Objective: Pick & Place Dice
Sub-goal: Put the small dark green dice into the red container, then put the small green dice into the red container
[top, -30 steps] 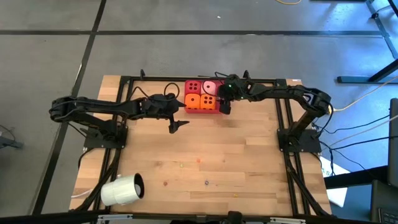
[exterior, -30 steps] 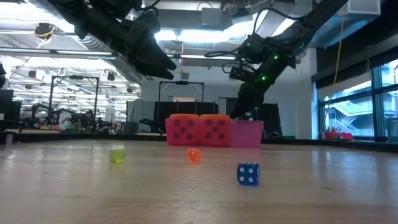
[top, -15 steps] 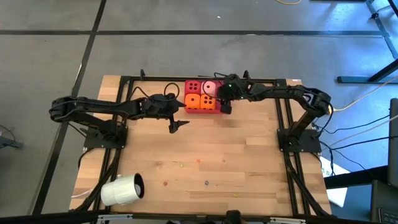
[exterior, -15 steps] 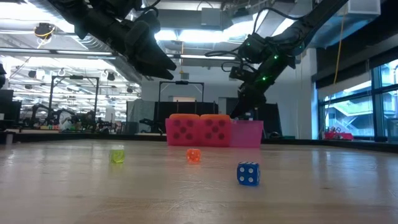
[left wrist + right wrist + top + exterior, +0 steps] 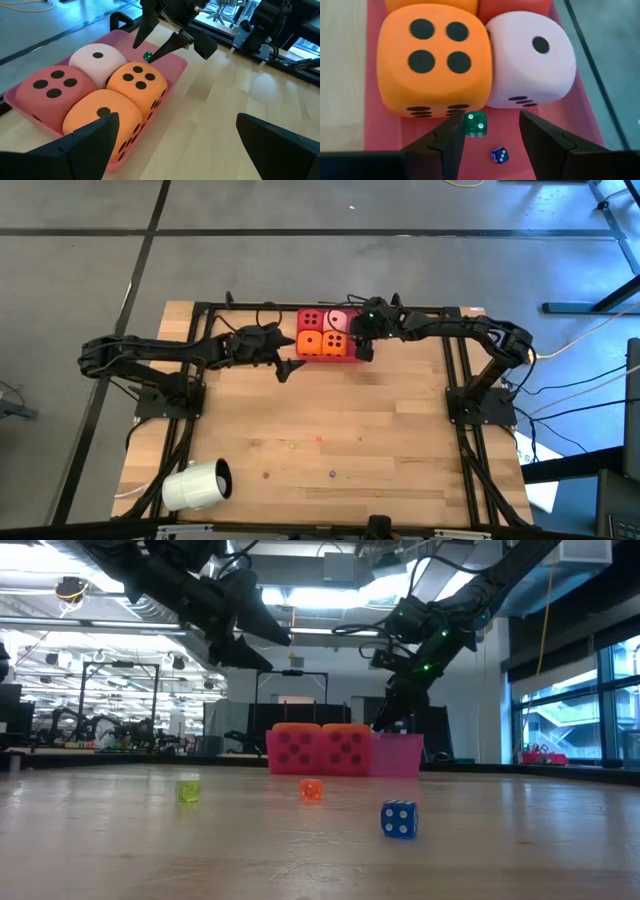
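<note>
Red tray (image 5: 372,115) beneath the released right pincer (image 5: 490,131), tiny green die (image 5: 475,124) visible only by wrist camera.

A flat red tray (image 5: 352,361) sits at the far edge of the wooden table (image 5: 380,440). Above it, at the right gripper's finger, is a small green die (image 5: 476,124), and inside the tray lies a small blue die (image 5: 499,155). A white cup (image 5: 197,484) lies on its side near the table's front left corner. On the bare wood rest three more tiny dice: yellow-green (image 5: 188,790), orange (image 5: 311,790) and blue (image 5: 398,819).
</note>
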Motion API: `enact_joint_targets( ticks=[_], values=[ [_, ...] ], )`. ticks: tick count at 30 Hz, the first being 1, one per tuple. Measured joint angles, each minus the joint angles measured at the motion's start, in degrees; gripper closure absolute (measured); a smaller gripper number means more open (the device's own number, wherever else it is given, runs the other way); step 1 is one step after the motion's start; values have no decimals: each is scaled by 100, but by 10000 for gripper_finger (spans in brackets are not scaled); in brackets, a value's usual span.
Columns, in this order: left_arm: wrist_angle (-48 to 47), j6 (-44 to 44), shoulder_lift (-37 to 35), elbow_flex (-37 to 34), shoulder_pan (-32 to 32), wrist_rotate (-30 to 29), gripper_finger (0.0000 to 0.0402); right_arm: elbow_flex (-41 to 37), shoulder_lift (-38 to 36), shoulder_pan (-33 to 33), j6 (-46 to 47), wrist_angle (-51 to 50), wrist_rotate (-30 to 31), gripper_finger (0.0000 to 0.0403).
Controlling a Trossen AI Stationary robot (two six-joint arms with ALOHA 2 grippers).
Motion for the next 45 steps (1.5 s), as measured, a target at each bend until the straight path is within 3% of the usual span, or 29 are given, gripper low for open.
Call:
enact_joint_targets(
  ticks=[6,14,21,29,36,45],
  values=[
    [0,2,0,0,-7,0,2,0,-2,-24,679,-59,2,215],
    [0,2,0,0,-7,-2,2,0,-2,-52,222,-154,-5,215],
    [0,2,0,0,-7,-2,2,0,-4,-543,41,-595,702,215],
    [-2,3,0,0,-7,-4,2,10,-17,-953,667,-666,180,215],
    [-3,4,0,0,-7,-4,2,0,-7,-917,1141,-404,210,215],
    [0,4,0,0,-7,-4,2,0,-7,-918,1101,-381,196,215]
  ],
)
